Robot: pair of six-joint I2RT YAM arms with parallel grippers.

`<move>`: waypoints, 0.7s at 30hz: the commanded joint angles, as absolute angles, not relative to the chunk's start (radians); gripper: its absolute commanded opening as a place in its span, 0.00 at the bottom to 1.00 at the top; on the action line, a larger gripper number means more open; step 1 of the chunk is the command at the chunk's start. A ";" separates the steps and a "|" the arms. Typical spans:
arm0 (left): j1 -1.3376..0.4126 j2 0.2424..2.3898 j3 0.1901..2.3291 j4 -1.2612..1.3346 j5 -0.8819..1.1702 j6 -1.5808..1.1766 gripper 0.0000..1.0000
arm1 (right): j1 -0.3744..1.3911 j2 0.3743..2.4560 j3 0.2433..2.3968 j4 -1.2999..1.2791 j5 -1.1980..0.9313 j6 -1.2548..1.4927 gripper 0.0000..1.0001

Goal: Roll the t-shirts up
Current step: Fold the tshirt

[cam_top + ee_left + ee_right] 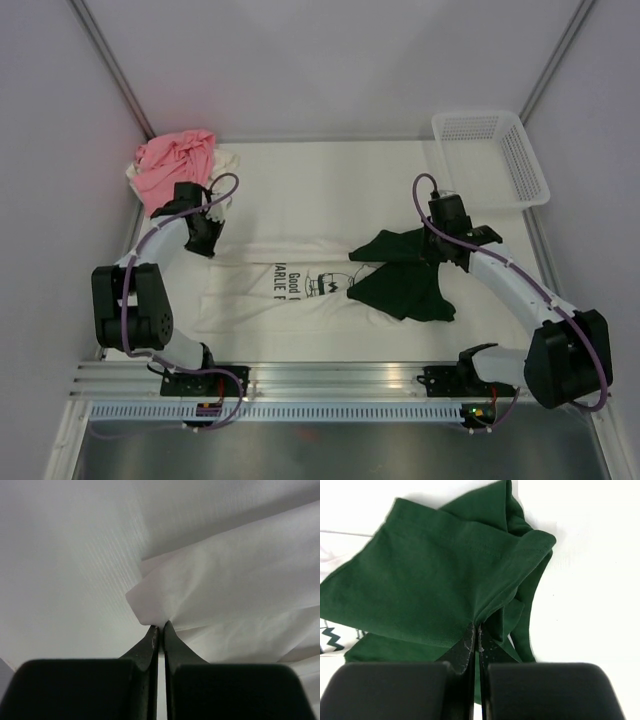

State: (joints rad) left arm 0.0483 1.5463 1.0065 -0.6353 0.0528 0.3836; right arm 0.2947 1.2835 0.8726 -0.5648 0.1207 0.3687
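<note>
A white t-shirt with black print (290,282) lies flat mid-table. My left gripper (203,236) is shut on its far left corner; the left wrist view shows the pinched white fold (200,590) at the fingertips (160,628). The white shirt's dark green sleeves lie folded at its right part. My right gripper (447,245) is shut on its right edge; the right wrist view shows green cloth (435,580) pinched at the fingertips (478,628). A pink t-shirt (175,165) sits bunched over a cream one (226,160) at the far left.
A white mesh basket (492,158) stands at the far right corner. Grey walls with metal posts close the left, right and back. A white sheet (330,180) covers the table. The arm bases sit on a rail (330,380) at the near edge.
</note>
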 commanded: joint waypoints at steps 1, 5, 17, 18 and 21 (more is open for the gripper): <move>0.055 1.497 1.043 -0.667 0.023 0.425 0.02 | 0.307 1.218 0.865 -0.609 0.167 0.405 0.00; 0.055 1.502 1.029 -0.673 0.035 0.422 0.02 | 0.336 1.224 0.813 -0.589 0.157 0.434 0.00; 0.054 1.558 0.916 -0.632 -0.041 0.422 0.02 | 0.360 1.259 0.712 -0.575 0.150 0.499 0.00; 0.055 1.565 0.917 -0.629 -0.046 0.422 0.02 | 0.362 1.267 0.709 -0.572 0.156 0.500 0.00; 0.055 1.568 0.928 -0.627 -0.049 0.423 0.02 | 0.362 1.270 0.709 -0.561 0.167 0.497 0.00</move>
State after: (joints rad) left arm 0.0490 1.5623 0.9188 -0.6552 0.0002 0.3878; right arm 0.3584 1.2633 0.7128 -0.5762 0.1337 0.4820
